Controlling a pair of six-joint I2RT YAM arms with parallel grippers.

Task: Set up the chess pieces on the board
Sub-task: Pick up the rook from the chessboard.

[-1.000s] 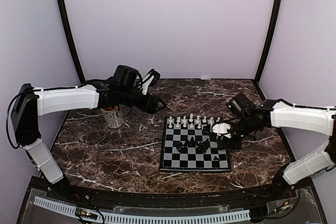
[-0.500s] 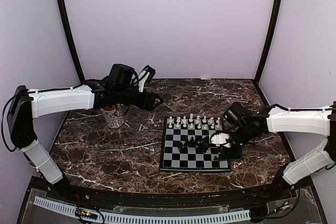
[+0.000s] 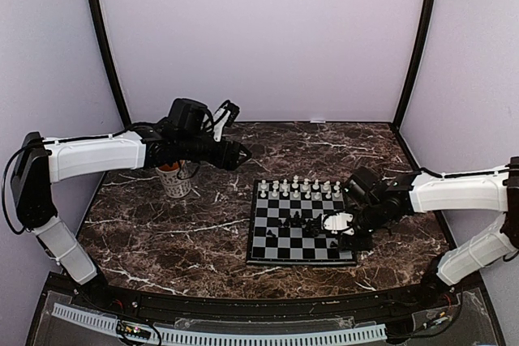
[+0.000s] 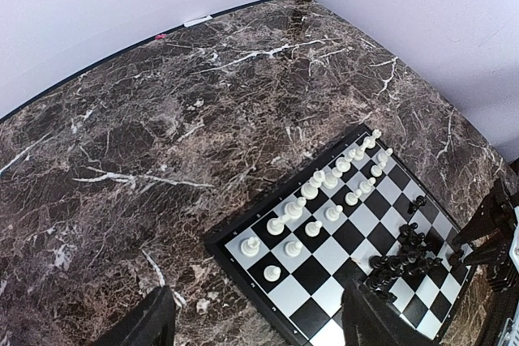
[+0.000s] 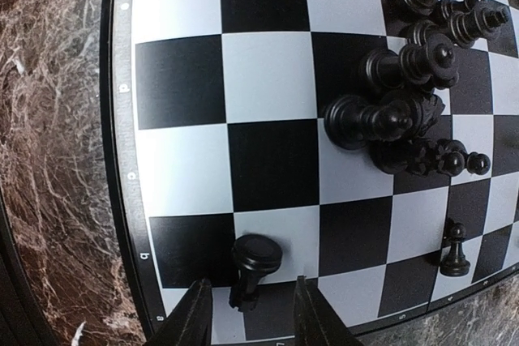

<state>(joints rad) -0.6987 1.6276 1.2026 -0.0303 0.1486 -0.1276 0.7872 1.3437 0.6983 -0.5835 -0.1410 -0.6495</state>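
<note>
Since the black pawn at four o'clock on the board looks light and slick, the right gripper, spread astride it, should pinch its stem; left gripper spread, empty.

Black chess pieces crowd the middle of the board, white ones its far edge; near-left squares lie open.

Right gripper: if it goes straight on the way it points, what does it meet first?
Most likely the lone black piece just ahead of the right gripper, then the board beneath; depth is unclear.
</note>
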